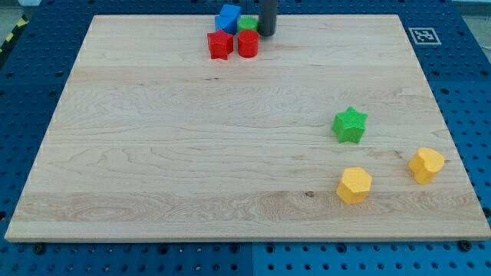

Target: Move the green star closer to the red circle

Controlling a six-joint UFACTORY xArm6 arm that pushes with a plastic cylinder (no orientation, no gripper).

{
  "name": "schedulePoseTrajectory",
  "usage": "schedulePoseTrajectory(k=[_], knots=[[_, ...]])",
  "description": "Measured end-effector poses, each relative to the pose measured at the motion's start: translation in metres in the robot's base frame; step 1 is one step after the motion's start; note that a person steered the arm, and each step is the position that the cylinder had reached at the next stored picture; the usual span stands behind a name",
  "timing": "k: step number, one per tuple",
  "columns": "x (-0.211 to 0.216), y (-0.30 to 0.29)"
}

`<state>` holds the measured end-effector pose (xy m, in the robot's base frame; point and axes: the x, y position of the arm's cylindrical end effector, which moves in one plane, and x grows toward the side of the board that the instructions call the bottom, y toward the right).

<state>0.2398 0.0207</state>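
A pale wooden board fills most of the view, lying on a blue perforated table that shows along every edge. A small black-and-white marker tag sits on the table just beside the board's corner at the view's top right, and a strip of yellow-and-black tape crosses the table at the view's top left.

The dark rod comes down from the view's top edge, and my tip rests on the board near its top edge, just to the right of a tight cluster of five blocks. There is no claw on this arm, so nothing is clenched or grasped; the tip only stands beside the blocks, touching or nearly touching the small green block, whose shape I cannot make out because it is partly hidden.

In that cluster, two blue blocks lie at the top left, the green block just to their right, the red star-like block at the lower left, and the red circle at the lower right, beside the red star-like block.

The green star lies well apart from the cluster, toward the view's right at about mid-height, far from the red circle and from my tip.

Below it, near the view's bottom right, sit a yellow hexagon-like block and, further right, a yellow heart-like block.
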Motion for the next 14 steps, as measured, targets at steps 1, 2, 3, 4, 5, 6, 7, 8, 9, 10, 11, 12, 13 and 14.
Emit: schedulePoseTrajectory(k=[1,2,3,4,5,6,7,8,9,10,11,12,13,14], knots=[[0.009,0.022],[0.071,0.1],[0.154,0.162],[0.228,0.213],[0.277,0.21],[0.281,0.17],[0.271,0.15],[0.25,0.15],[0.224,0.14],[0.208,0.11],[0.205,0.071],[0.192,0.05],[0.167,0.053],[0.155,0.079]])
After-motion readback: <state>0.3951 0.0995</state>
